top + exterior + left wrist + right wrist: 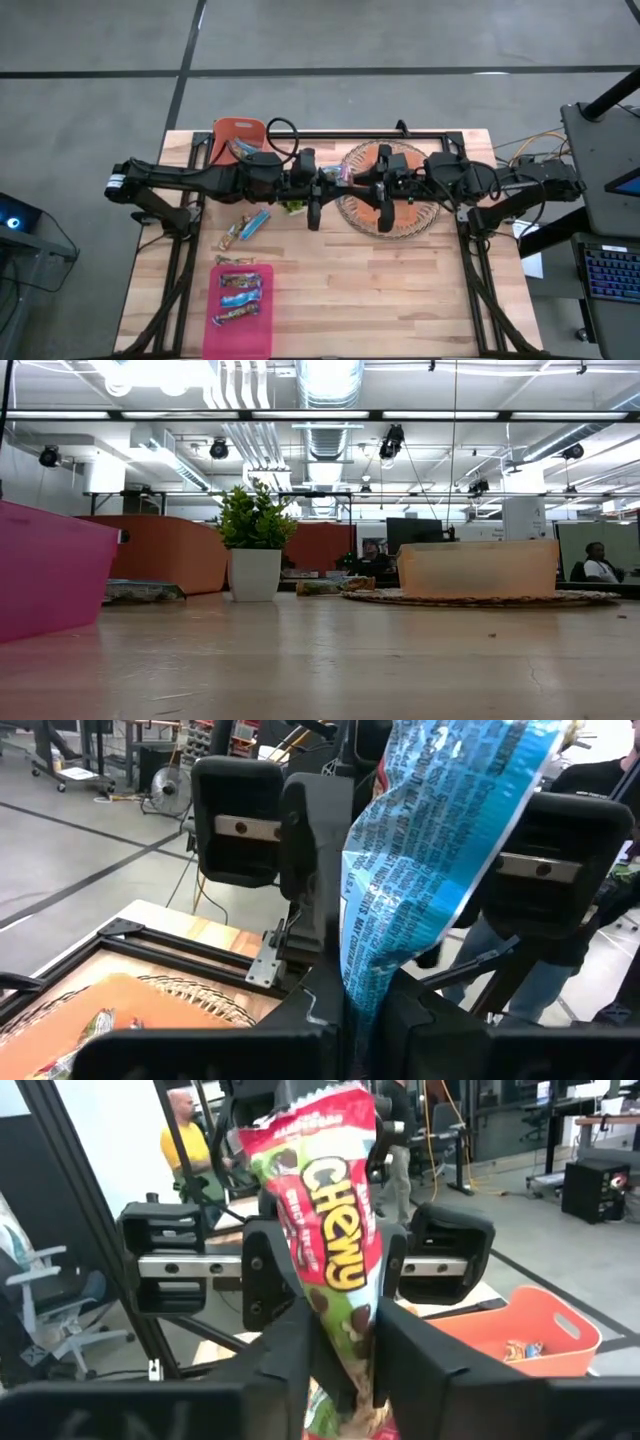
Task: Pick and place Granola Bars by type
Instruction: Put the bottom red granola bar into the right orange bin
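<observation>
- The wooden table (400, 290) carries everything; both dark arms stretch across it and meet near the middle.
- A round woven tray (352, 210) lies on the right half, with an orange container (478, 568) on it.
- A pink bin (240, 335) stands at the near left edge and holds three granola bars (240, 296).
- An orange bin (232, 131) stands at the far left, with a bar in it.
- A small green plant (254, 545) in a white pot stands near the table's middle.
- The left gripper (365, 1010) is closed on a bright blue bar (430, 860), which stands upright between its fingers, above the table near the tray's edge.
- The right gripper (345, 1355) is closing on the same bar, from its red and green Chewy side.
- A few more loose bars (246, 227) lie on the table between the orange bin and the pink bin.
</observation>
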You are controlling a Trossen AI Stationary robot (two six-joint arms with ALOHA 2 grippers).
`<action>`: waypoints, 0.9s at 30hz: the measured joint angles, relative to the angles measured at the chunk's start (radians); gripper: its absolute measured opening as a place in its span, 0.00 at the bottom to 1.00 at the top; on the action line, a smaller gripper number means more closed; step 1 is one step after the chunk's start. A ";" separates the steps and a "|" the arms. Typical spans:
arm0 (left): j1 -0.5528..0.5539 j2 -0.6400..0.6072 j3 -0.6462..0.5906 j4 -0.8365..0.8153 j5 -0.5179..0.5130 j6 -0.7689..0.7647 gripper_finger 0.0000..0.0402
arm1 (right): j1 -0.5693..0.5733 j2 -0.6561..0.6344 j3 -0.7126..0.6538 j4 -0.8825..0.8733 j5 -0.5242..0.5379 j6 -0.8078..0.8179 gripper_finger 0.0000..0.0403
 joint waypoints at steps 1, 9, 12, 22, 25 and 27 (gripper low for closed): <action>0.000 0.000 0.000 0.000 0.001 0.000 0.01 | 0.000 -0.001 0.000 0.000 0.000 -0.005 0.21; -0.001 0.000 0.000 -0.002 0.003 -0.018 0.02 | 0.000 -0.005 0.000 -0.001 0.000 -0.013 0.04; -0.001 -0.002 0.000 -0.005 0.003 -0.044 0.04 | -0.001 -0.006 0.005 -0.003 -0.001 -0.013 0.04; 0.004 -0.055 -0.001 -0.057 0.033 -0.011 0.29 | 0.000 -0.026 0.066 -0.169 -0.004 -0.028 0.03; 0.007 -0.082 -0.001 -0.125 0.027 -0.006 0.37 | 0.000 -0.027 0.091 -0.280 -0.004 -0.022 0.03; 0.009 -0.098 -0.001 -0.169 0.023 -0.004 0.40 | -0.006 -0.027 0.116 -0.382 -0.004 -0.015 0.03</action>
